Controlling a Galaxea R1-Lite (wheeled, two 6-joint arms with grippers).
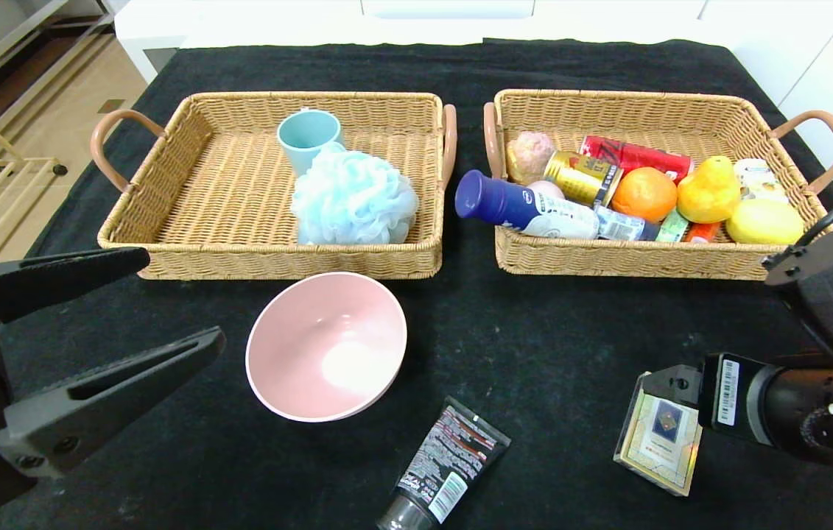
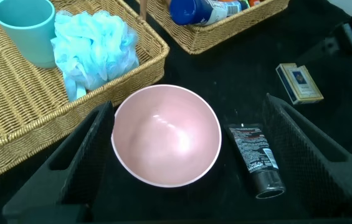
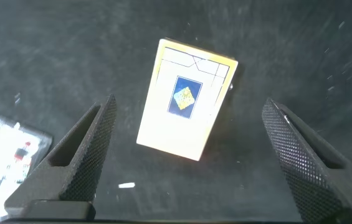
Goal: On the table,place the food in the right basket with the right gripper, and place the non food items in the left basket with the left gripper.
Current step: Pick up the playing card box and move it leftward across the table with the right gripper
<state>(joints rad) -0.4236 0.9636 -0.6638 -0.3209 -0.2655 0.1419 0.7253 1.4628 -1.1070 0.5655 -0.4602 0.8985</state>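
The left gripper point(image 1: 166, 302), jaws apart and empty, is held just left of the pink bowl point(image 1: 326, 344) on the table point(image 1: 556, 346). Bowl, black tube point(image 1: 444, 465) and card box point(image 1: 661, 434) lie before the baskets; food is seen in the right basket point(image 1: 607, 254). The right gripper point(image 3: 188, 162), jaws apart, hovers over the box; the bowl likely goes next to the left basket point(image 1: 188, 213), its rim needing a pinch.

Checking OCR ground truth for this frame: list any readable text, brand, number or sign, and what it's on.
Nothing reads cleanly as words.
Black squeeze tube: white and red print, too blurred to read.
White bottle with blue cap: small oval logo, illegible.
Red can: white lettering, partly hidden, unreadable.
Gold can: dark label print, too small.
Card box: blue and gold emblem only, no legible words.
Right arm sticker: barcode, digits too small.
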